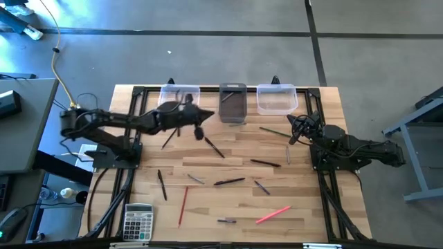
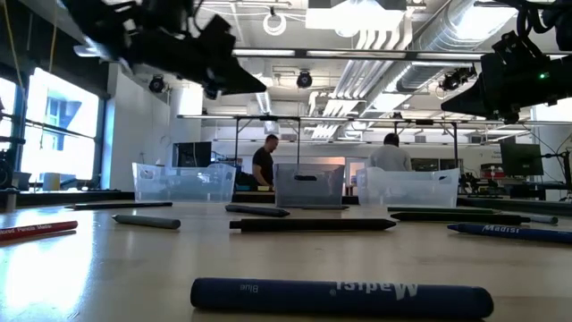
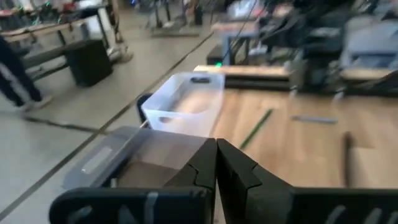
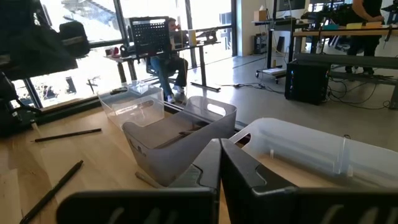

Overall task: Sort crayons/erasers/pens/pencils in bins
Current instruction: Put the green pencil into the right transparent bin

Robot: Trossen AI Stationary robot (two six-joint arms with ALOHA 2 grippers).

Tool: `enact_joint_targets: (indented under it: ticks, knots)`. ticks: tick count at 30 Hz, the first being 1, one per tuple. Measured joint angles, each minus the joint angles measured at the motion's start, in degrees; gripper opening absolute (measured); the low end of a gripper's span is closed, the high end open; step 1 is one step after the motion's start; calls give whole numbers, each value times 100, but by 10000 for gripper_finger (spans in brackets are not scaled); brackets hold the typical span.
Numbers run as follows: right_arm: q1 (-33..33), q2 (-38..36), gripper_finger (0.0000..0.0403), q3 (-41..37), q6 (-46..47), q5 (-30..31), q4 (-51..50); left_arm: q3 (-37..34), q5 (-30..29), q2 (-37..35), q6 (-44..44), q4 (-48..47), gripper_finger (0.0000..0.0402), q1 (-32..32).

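High view shows the left pincer [image 1: 201, 117] pressed together, empty, just beside the dark bin [image 1: 232, 104]; spread it before descending on a stick

the dark blue crayon [image 2: 340, 299] lying nearest in the low view carries pale lettering that shows upside down: the brand-like word "madisi" toward its right end and the small word "blue" toward its left. a second blue crayon [image 2: 509, 232] at the right of the counter [image 2: 107, 277] shows the same "madisi" word, but upright. the red stick [image 2: 36, 231] at the left edge bears a line of pale print too small to read. the calculator [image 1: 138, 222] at the near left corner has keys whose markings cannot be made out.
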Motion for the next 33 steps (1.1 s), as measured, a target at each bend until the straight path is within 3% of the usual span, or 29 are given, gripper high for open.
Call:
enact_joint_targets:
  ticks: [8,17,24,28,33]
  knots:
    - [0,0,0,-7,-202,-104,263,-1503,-48,-1011,-196,1175,0,-617]
    - [0,0,0,-7,-5,-150,1124,-2722,-94,-1514,-259,2383,0,-888]
    - [4,70,0,-2,-923,-1323,1799,-2894,-23,-1717,-282,2643,0,-740]
    - [-2,453,0,243,-899,-1191,1411,-2894,-3,-1749,-281,2639,0,-705]
    - [-2,1492,0,807,-711,-817,932,-2894,-3,-1748,-281,2635,0,-705]
